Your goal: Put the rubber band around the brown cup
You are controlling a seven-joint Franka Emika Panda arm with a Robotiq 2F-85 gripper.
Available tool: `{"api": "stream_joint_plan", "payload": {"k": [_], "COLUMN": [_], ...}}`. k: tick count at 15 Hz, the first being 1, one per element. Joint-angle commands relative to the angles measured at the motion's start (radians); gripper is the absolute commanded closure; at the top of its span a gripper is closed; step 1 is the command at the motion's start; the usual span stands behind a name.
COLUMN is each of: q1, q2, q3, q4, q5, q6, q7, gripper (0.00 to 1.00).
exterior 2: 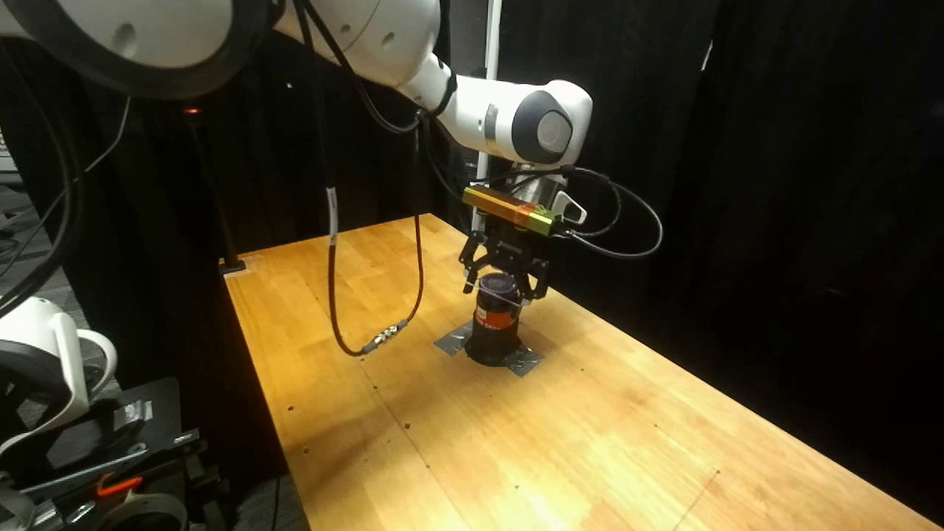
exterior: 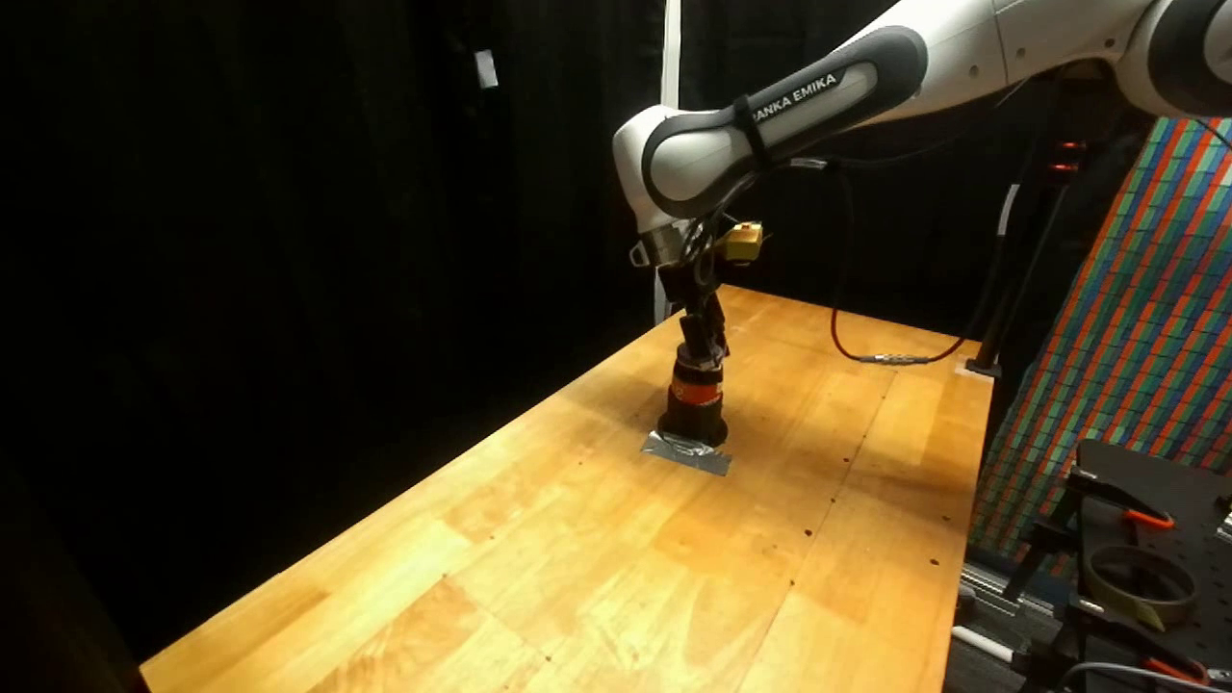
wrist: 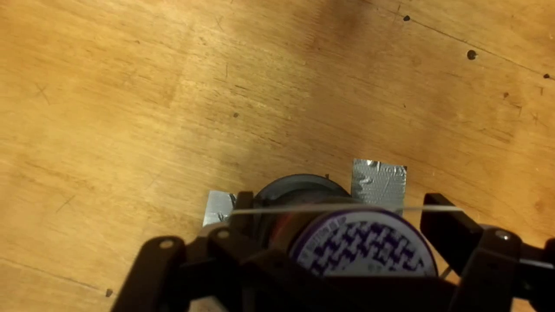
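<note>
Cup (exterior 2: pixel 494 335) stands upright on the tabletop (exterior 2: pixel 590 442), dark, with an orange-red stripe (exterior 2: pixel 494 318) round its middle and a wider foot (exterior 2: pixel 490 355) at the bottom. Silver tape (wrist: pixel 378 184) shows on two sides of the foot; whether it runs over or under, I cannot tell.

The tool (exterior 2: pixel 499 292) points down at the cup, its fingers (wrist: pixel 451 229) spread apart, one on each side of the upper part. The band (wrist: pixel 321 208) is stretched from finger to finger, a thin pale line. In an exterior view it slants across the cup's near side, close to the lid (exterior 2: pixel 498 282); in the wrist view it passes by the lid's far edge. Only this one strand shows clearly, so I cannot tell whether the band goes right round the cup, or whether it touches the wall. The lid's face, white with a purple pattern, is partly covered by the tool in the wrist view.

Above the tool a gold box (exterior 2: pixel 509 210) sits at the wrist of the white arm (exterior: pixel 885 87). A cable (exterior 2: pixel 385 335) hangs in a loop, apart from the cup. Beyond the tabletop are a dark curtain (exterior: pixel 289 241) and a striped sheet (exterior: pixel 1145 318).
</note>
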Motion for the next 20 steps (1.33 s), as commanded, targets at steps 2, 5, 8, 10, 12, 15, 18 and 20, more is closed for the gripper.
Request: {"api": "stream_joint_plan", "payload": {"k": [2, 5, 8, 10, 12, 15, 18, 20], "q1": [-0.016, -0.021, -0.007, -0.001, 0.008, 0.018, 0.024, 0.032], "q2": [-0.177, -0.242, -0.301, -0.345, -0.394, -0.458, -0.540, -0.587], "q3": [0.006, 0.010, -0.003, -0.007, -0.016, -0.031, -0.055, -0.086], "q4": [-0.281, -0.415, -0.554, -0.650, -0.751, -0.913, -1.087, -1.197], "q5": [-0.020, -0.022, -0.069, -0.112, -0.158, -0.215, -0.255, -0.286], "q6": [0.142, 0.248, 0.481, 0.649, 0.815, 1.044, 1.223, 1.349], "q7": [0.017, 0.009, 0.027, 0.042, 0.077, 0.139, 0.182, 0.199], "gripper": [0.00, 0.00, 0.00, 0.07, 0.32, 0.46, 0.60, 0.77]}}
